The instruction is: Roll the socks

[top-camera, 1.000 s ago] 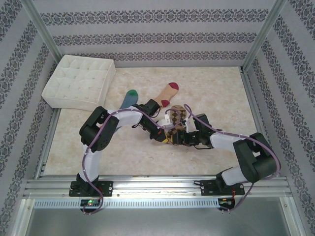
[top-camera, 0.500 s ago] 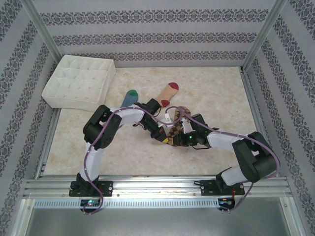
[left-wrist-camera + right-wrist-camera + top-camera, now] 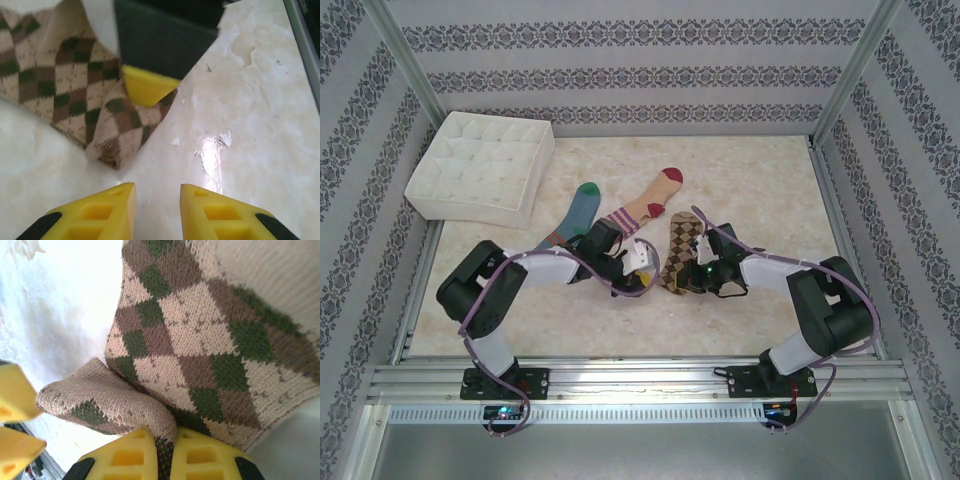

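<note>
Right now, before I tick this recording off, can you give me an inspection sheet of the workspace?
Surface: pale marble-look tabletop, no spills seen.
Job's things: blue sock, striped sock and argyle sock lie side by side; the argyle sock's near end is folded over.
Clutter: white quilted box at the far left corner, apart from the socks.
Grippers: left gripper open, holding nothing, beside the argyle sock; right gripper shut on the argyle sock's near end.
Cables: purple cables loop along both arms.
Surroundings: patterned walls, metal rail at the near edge.
</note>
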Robot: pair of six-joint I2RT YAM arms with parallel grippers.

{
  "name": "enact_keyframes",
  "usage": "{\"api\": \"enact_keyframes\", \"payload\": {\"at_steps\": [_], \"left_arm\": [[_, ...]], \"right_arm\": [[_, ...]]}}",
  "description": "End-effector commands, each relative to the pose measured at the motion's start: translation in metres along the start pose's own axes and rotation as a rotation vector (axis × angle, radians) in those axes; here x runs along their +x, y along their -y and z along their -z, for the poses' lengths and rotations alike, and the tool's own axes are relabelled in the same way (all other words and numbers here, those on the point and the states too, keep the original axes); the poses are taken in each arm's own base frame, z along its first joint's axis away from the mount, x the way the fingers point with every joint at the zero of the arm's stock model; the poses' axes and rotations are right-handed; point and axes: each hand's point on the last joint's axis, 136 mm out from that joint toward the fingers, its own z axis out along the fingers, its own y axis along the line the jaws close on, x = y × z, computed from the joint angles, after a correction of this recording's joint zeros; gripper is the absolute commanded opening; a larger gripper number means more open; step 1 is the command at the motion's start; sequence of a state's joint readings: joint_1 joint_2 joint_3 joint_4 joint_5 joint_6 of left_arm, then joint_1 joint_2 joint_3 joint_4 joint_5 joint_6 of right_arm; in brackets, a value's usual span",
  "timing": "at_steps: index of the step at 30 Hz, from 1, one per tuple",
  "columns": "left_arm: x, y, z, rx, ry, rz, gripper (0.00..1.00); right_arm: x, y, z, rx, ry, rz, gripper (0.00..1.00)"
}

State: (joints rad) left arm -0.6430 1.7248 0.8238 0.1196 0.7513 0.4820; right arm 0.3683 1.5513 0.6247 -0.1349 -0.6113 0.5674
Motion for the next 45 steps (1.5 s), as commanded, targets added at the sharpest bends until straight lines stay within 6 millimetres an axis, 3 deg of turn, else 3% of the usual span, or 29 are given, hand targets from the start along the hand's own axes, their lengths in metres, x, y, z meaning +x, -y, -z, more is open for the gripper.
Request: {"api": "enact_keyframes", "payload": {"at_steps": [1, 7, 12, 19, 22, 28, 32, 35, 40, 45], "left_arm": [[-0.041, -0.017, 0.005, -0.162, 0.106, -0.219, 0.27], [-0.058, -0.018, -0.007, -0.137, 0.121, -0.227, 0.26], [-0.055, -0.018, -0.024, -0.113, 0.111, -0.245, 0.25], [-0.03, -0.034, -0.047, -0.115, 0.019, -0.158, 0.25], [-0.015, -0.039, -0.053, -0.128, -0.028, -0.108, 0.24], [0.01, -0.034, -0.061, -0.079, -0.129, 0.008, 0.19], [0.021, -0.033, -0.064, -0.075, -0.149, 0.055, 0.19], [0.024, -0.033, -0.066, -0.075, -0.159, 0.078, 0.19], [0.025, -0.033, -0.068, -0.072, -0.157, 0.1, 0.18], [0.024, -0.035, -0.069, -0.074, -0.159, 0.113, 0.18]], "right_arm": [[0.024, 0.043, -0.007, 0.155, -0.082, -0.109, 0.04], [0.026, 0.044, -0.011, 0.159, -0.109, -0.124, 0.05], [0.026, 0.044, -0.011, 0.16, -0.121, -0.124, 0.06], [0.025, 0.038, -0.009, 0.142, -0.127, -0.1, 0.11], [0.021, 0.03, -0.005, 0.126, -0.106, -0.072, 0.2], [0.008, 0.025, 0.007, 0.143, -0.025, -0.047, 0.26], [0.001, 0.026, 0.013, 0.171, 0.017, -0.049, 0.37], [-0.004, 0.023, 0.022, 0.195, 0.059, -0.034, 0.36], [-0.015, 0.015, 0.04, 0.208, 0.148, 0.0, 0.24], [-0.018, 0.01, 0.036, 0.185, 0.151, 0.004, 0.22]]}}
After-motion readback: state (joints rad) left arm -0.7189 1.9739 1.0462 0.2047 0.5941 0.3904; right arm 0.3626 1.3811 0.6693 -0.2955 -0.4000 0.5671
